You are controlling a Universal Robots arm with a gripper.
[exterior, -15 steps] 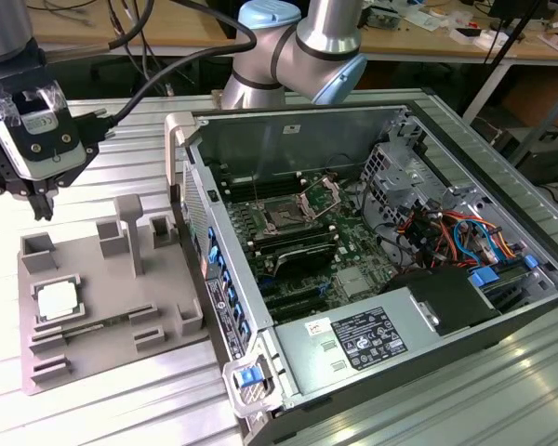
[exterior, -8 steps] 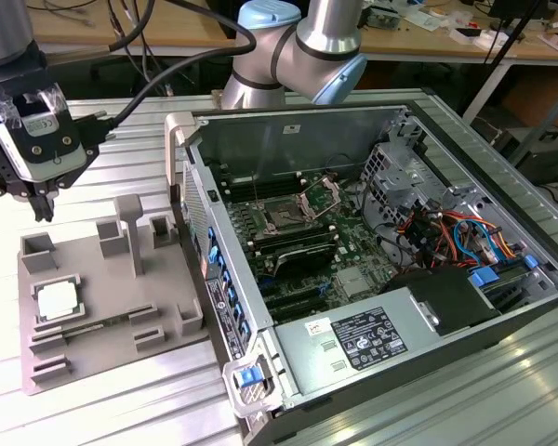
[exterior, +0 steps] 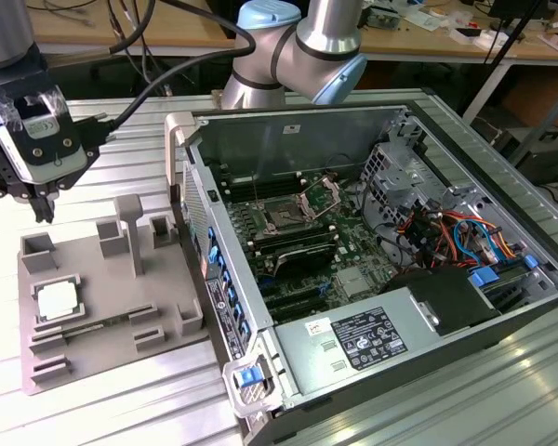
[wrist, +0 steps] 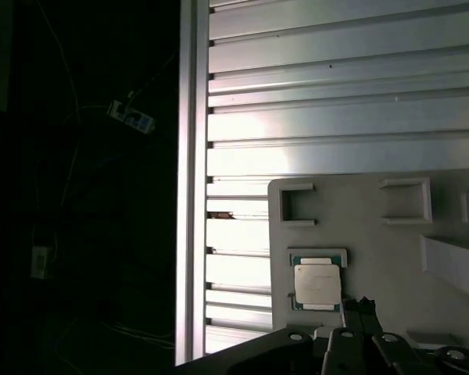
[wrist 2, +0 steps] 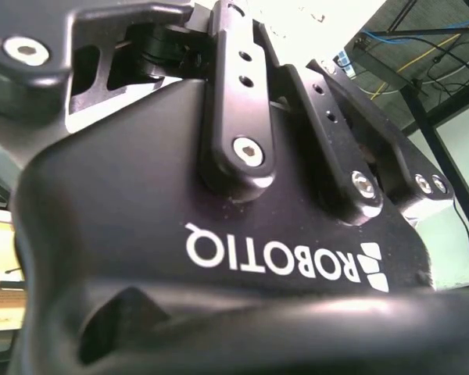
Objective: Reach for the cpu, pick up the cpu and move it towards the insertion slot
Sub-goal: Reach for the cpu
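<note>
Over the ribbed metal tabletop (exterior: 121, 149) of a workshop, my end effector (exterior: 42, 210) hangs above a grey holder plate (exterior: 102, 288), its fingers pressed together, the cpu (exterior: 56, 300) lying free just below it and the insertion slot (exterior: 284, 219) well off inside an open computer case (exterior: 428, 307).

White logo lettering (wrist 2: 285, 262) on gripper (exterior: 39, 200) body, small illegible printed labels (exterior: 370, 336) on power supply (exterior: 349, 367)
</note>
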